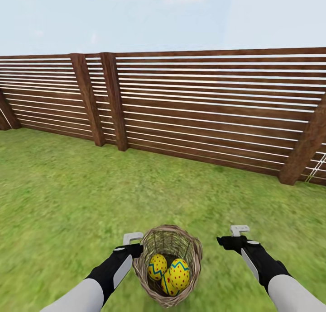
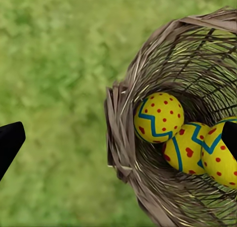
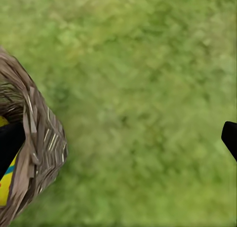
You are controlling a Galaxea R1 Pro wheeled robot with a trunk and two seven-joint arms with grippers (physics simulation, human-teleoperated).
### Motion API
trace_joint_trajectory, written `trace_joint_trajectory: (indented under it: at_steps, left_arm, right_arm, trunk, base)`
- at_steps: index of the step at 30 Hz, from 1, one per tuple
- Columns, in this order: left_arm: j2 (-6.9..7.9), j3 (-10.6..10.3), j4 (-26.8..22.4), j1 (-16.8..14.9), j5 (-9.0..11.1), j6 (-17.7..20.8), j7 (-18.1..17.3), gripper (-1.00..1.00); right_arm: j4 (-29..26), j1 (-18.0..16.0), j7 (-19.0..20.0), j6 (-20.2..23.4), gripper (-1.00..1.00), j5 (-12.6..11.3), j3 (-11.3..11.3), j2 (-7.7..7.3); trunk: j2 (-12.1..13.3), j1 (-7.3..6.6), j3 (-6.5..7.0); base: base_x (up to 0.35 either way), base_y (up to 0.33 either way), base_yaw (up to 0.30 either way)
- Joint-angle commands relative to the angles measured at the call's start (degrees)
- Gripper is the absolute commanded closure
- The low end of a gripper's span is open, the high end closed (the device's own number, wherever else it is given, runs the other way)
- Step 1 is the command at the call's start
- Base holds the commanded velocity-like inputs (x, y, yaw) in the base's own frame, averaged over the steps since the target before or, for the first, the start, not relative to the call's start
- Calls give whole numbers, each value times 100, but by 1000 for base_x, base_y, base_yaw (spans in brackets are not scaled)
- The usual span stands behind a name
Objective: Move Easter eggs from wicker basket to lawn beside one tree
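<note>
The wicker basket (image 1: pixel 192 257) stands on the lawn (image 1: pixel 68 199) just in front of me, between my two arms. Three yellow Easter eggs with blue zigzags and red marks lie inside it: one (image 2: pixel 159 117) nearest the rim, a second (image 2: pixel 185 150) beside it, a third (image 2: pixel 219 158) partly behind a fingertip. My left gripper (image 2: pixel 120 140) is open, its fingers straddling the basket's rim (image 2: pixel 116 138), one outside and one over the eggs. My right gripper (image 3: pixel 120 138) hangs open over grass, one finger (image 3: pixel 10 145) at the basket's (image 3: pixel 39 138) other side. The tree is out of view.
A brown horizontal-slat fence (image 1: pixel 190 108) with thick posts (image 1: pixel 115 99) closes the garden a few metres ahead. Grass stretches between the basket and the fence and out to both sides.
</note>
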Motion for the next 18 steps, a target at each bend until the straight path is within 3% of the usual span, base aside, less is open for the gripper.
trace_joint_trajectory:
  at_steps: [1,6,18]
  left_arm:
    - [5,-48,-12,-3,48,24,49,-100]
    - [5,-48,-12,-3,48,24,49,-100]
    - [13,-42,-12,-3,48,24,49,-100]
  right_arm:
    - [-19,-1,20,36,-100,-6,0,-5]
    - [-29,-1,27,39,-100,-14,0,-13]
    - [-21,-1,29,32,-100,-13,0,-8]
  trunk:
    - [-44,22,-24]
    - [-245,132,-112]
    - [-726,396,-303]
  base:
    - [0,0,0]
    - [0,0,-113]
    - [0,0,-260]
